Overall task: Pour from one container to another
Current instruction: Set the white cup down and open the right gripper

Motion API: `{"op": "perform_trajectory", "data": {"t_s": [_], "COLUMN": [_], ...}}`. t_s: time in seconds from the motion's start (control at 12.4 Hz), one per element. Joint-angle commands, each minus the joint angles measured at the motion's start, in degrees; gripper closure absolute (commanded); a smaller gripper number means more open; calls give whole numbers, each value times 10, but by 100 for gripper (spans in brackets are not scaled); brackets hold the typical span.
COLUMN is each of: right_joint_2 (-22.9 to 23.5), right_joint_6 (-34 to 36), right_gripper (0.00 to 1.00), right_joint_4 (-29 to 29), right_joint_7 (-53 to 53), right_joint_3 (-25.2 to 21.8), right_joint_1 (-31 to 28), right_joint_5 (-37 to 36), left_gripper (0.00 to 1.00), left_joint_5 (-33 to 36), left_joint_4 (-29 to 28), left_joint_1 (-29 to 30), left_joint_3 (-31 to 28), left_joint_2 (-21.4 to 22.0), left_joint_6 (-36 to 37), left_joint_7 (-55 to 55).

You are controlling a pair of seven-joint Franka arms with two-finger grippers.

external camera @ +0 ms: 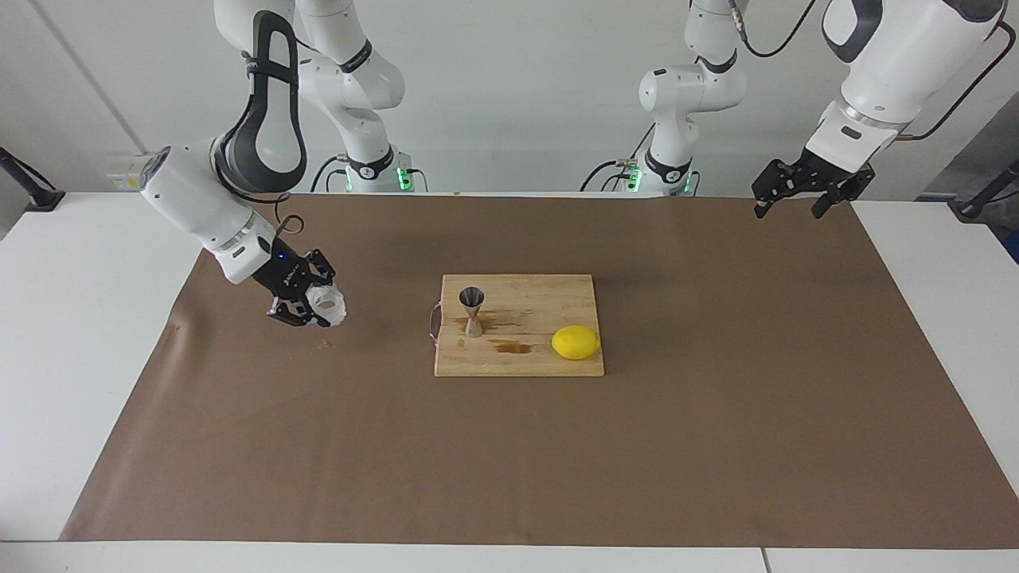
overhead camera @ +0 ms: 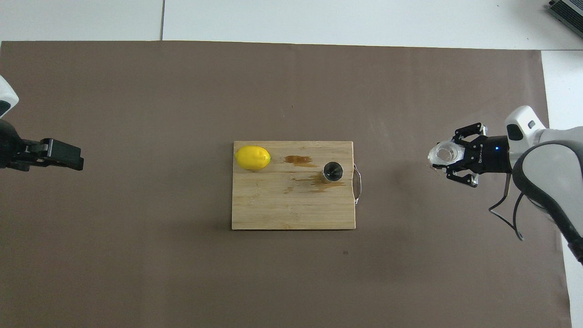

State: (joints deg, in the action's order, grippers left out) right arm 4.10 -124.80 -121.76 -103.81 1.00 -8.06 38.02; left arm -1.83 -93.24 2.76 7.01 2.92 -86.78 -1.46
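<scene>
A whitish translucent cup (external camera: 327, 306) (overhead camera: 444, 154) hangs just above the brown mat toward the right arm's end of the table, tilted but roughly upright, with my right gripper (external camera: 314, 305) (overhead camera: 451, 157) shut on it. The steel jigger (external camera: 472, 310) (overhead camera: 333, 172) stands upright on the wooden cutting board (external camera: 525, 358) (overhead camera: 282, 209), near the board's handle end. My left gripper (external camera: 800, 199) (overhead camera: 68, 157) waits open, up over the mat's edge at the left arm's end.
A yellow lemon (external camera: 575, 342) (overhead camera: 253, 157) lies on the board at the end toward the left arm. Brown liquid stains (external camera: 509, 346) (overhead camera: 300, 160) mark the board beside the jigger. The brown mat (external camera: 509, 461) covers most of the white table.
</scene>
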Motion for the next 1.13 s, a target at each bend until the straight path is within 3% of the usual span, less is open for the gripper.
{"op": "perform_trajectory", "data": {"t_s": [0.0,0.4,0.72,0.96,1.04], "right_joint_2": [0,30,63,80,82], "right_joint_6": [-34,-121,-122,-120,-120], "right_gripper": [80,80,80,78,71], "right_joint_4": [-43,-80,-79,-79,-79], "right_joint_7": [-58,-155,-221,-238,-239], "right_joint_3": [7,7,7,7,7], "right_joint_1": [-21,-21,-25,-29,-29], "right_joint_5": [37,104,157,158,158], "left_gripper": [0,0,0,0,0], "left_joint_5": [9,9,9,9,9], "left_joint_4": [-10,-11,-10,-10,-10], "left_joint_1": [6,6,6,6,6], "left_joint_3": [3,3,3,3,3], "left_joint_2": [12,12,12,12,12], "left_joint_6": [6,5,6,6,6], "left_joint_7": [1,1,1,1,1]}}
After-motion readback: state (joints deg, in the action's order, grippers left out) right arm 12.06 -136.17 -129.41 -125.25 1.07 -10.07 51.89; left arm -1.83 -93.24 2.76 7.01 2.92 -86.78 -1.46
